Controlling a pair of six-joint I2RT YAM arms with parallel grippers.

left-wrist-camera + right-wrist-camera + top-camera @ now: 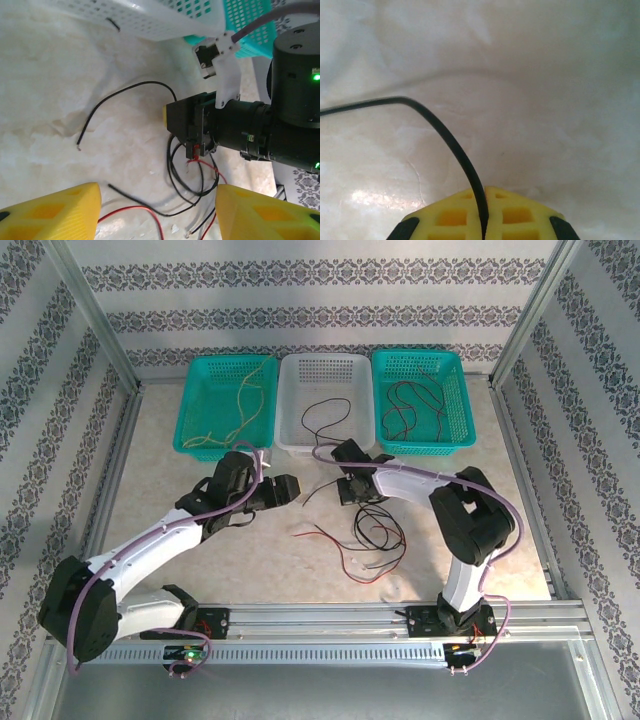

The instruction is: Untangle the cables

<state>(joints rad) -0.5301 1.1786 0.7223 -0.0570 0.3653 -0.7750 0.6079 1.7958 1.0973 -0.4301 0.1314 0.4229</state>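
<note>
Several loose cables [378,530], black and red, lie tangled on the counter [160,470], well nearer than the white basket [325,368] and a little to its right. Between that tangle and the basket, the right gripper [482,192] points down at the counter. Its jaws are clenched on a black cable [445,134] that comes out between the yellow fingers [530,210] and curves away to the left over the pale marbled surface. Beside it, nearer than the basket's left corner, the left gripper [157,189] hovers above the counter with its jaws released and spread wide, aimed toward the right gripper and the tangle. Inside the white basket lies one thin black cable [322,418] in a loose loop. Just beside the basket's left side, a teal basket [190,405] holds yellow cables [245,400]; just beside its right side, a second teal basket [425,447] holds red and black cables [415,405].
</note>
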